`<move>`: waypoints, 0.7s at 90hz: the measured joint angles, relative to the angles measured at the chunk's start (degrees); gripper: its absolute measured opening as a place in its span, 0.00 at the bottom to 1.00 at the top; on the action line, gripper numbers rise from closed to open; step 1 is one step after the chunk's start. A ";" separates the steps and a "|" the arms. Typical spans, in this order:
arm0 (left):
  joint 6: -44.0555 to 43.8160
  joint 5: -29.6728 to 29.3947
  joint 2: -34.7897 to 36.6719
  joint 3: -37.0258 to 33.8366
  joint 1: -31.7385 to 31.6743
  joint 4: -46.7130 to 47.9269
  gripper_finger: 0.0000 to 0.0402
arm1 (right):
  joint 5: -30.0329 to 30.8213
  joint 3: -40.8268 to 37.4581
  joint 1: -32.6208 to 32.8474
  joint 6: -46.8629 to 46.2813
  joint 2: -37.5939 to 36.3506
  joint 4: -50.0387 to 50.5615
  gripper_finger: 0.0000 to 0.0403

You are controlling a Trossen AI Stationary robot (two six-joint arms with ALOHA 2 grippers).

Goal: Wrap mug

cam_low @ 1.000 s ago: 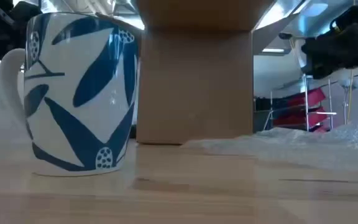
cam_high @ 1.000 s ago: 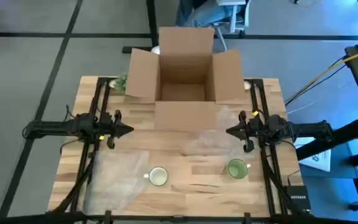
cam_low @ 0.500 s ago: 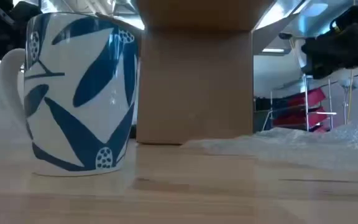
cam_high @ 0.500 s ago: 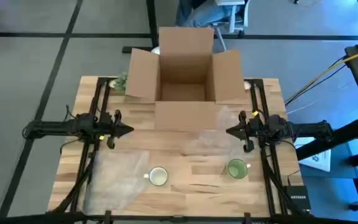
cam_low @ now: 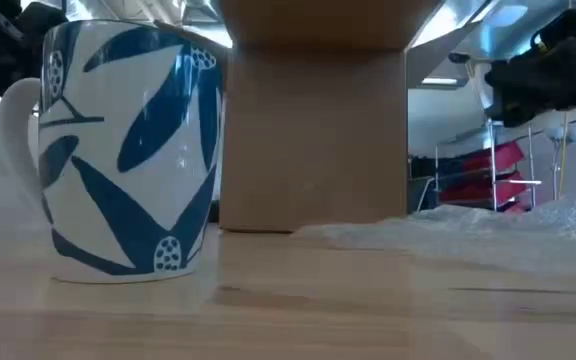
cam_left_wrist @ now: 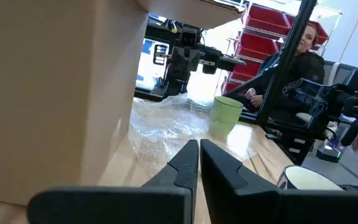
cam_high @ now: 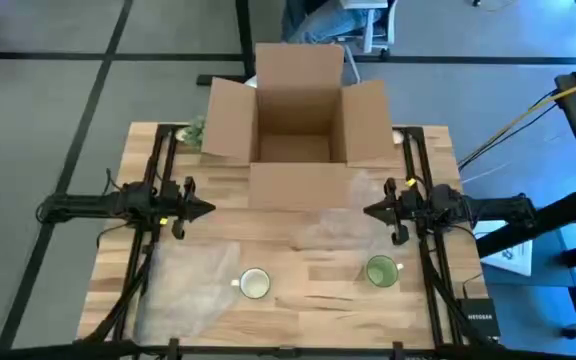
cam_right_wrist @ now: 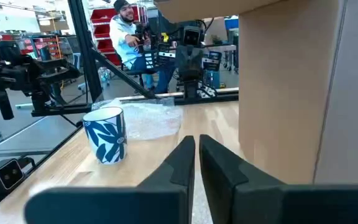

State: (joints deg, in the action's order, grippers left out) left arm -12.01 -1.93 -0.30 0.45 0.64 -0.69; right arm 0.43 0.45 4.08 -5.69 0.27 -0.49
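Both arms are dark, almost black, built of slim tubular links with blocky joint housings. The left end effector (cam_high: 206,209) and the right end effector (cam_high: 370,211) each taper to two flat, wedge-shaped black fingers (cam_left_wrist: 182,165). Small yellow markings show near each wrist.

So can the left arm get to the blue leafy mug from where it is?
Probably yes. The left gripper hangs shut above the table, and the blue leafy mug stands nearby at the bubble wrap's edge with nothing between them.
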 joint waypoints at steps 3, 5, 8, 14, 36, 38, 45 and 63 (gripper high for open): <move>0.00 0.02 -0.01 0.00 0.01 0.00 0.00 | 0.00 -0.02 0.00 0.00 0.00 0.00 0.02; 0.00 0.00 -0.01 0.00 0.02 0.00 0.00 | 0.00 -0.02 0.02 0.00 0.00 0.00 0.02; 0.00 0.01 -0.01 0.01 0.01 0.00 0.00 | 0.00 -0.02 0.00 0.00 0.00 0.00 0.02; 0.00 0.01 -0.01 0.01 0.02 0.00 0.00 | 0.00 -0.02 0.00 0.00 0.00 0.00 0.02; 0.00 0.01 -0.01 0.01 0.02 0.00 0.00 | 0.00 0.00 0.02 0.00 0.00 0.00 0.02; 0.00 0.02 0.00 0.02 0.01 0.00 0.00 | 0.00 0.00 0.00 0.00 0.00 0.00 0.02; 0.00 0.02 -0.02 0.02 0.00 0.00 0.00 | 0.23 0.00 0.02 0.02 -0.01 0.00 0.02; 0.05 -0.12 -0.02 0.02 0.02 -0.02 0.00 | 0.92 0.00 0.00 0.02 0.00 -0.07 0.02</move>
State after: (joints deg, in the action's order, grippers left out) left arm -11.96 -2.05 -0.32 0.47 0.67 -0.71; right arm 1.34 0.45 4.08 -5.67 0.27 -0.56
